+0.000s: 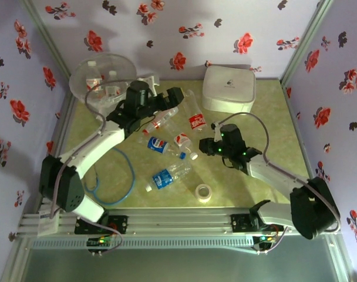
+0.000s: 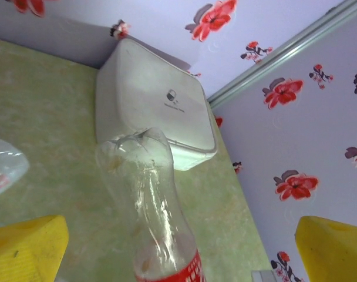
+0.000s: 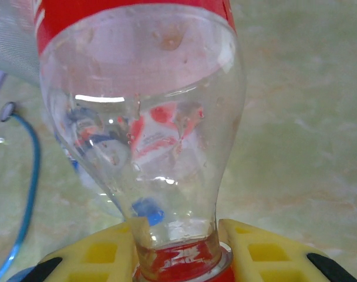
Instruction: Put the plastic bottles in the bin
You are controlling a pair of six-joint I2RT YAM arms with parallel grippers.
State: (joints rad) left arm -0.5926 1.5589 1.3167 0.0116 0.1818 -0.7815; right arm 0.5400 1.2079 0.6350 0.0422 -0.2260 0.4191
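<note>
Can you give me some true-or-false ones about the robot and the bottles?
1. The right end effector is pinching a bottle by its neck. True.
2. The left end effector is shut. False: it is wide open.
3. The tape roll is in the bin. False: it lies on the table, near the front edge.
4. The bin is empty. False: a few bottles are inside.
5. The white box stands at the back of the table. True.

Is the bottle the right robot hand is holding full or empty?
Empty. The bottle clamped by its neck in the right gripper is clear right through, with no drink level anywhere inside.
</note>
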